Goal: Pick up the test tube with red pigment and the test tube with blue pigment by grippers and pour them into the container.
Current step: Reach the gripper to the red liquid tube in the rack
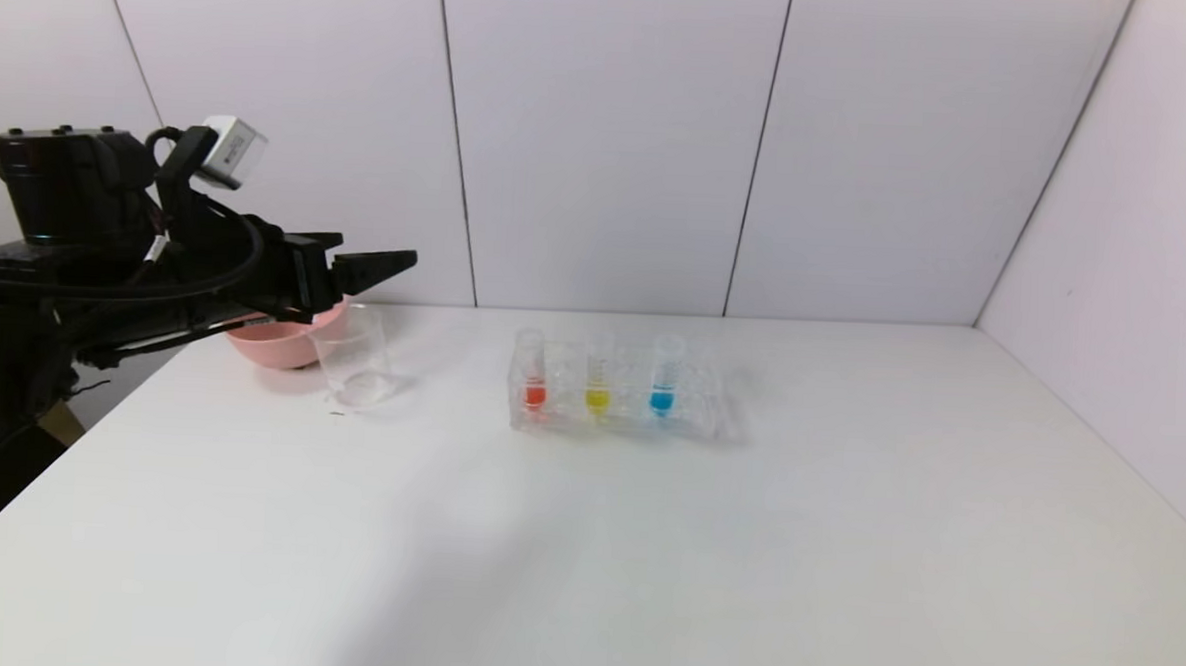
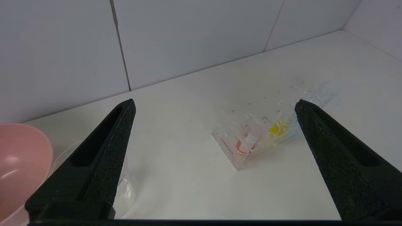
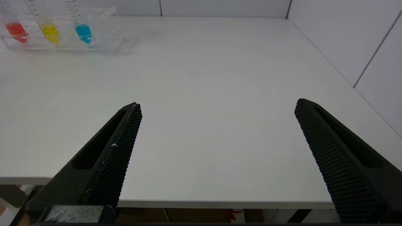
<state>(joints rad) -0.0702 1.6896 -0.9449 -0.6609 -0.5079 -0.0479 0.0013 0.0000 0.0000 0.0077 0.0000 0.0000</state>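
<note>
- Rack [image 1: 615, 399] of clear plastic is sitting mid-bench, holding three tubes upright in a row: test tube with red pigment [image 1: 531, 370] at the 9 o'clock end, yellow tube [image 1: 599, 375] in the middle, test tube with blue pigment [image 1: 664, 376] at the 3 o'clock end.
- Container [image 1: 352, 355] is standing on the white bench [image 1: 643, 555] well apart from the rack, toward 9 o'clock, touching or just in front of a pink bowl [image 1: 277, 344]; looking empty.
- Left gripper [image 2: 213, 105] is hovering above the container and bowl, fingers wide apart and holding nothing, pointing toward the rack at 3 o'clock.
- Right gripper [image 3: 216, 105] is not showing in the head view; its wrist view is placing it off the near bench edge, fingers spread wide and empty, rack far off at its 10 o'clock.
- Judging: nothing picked yet, approach step is in hand.
- Doing it well: the left gripper is nearest the red tube, so be lining the open fingers on both sides of its upper part above the rack, clear of the yellow tube.
- Be closing gently, since the slim clear tube is probably slippery, then lifting straight up so the rack is not dragging.
- Be keeping the tube upright until over the container.
</note>
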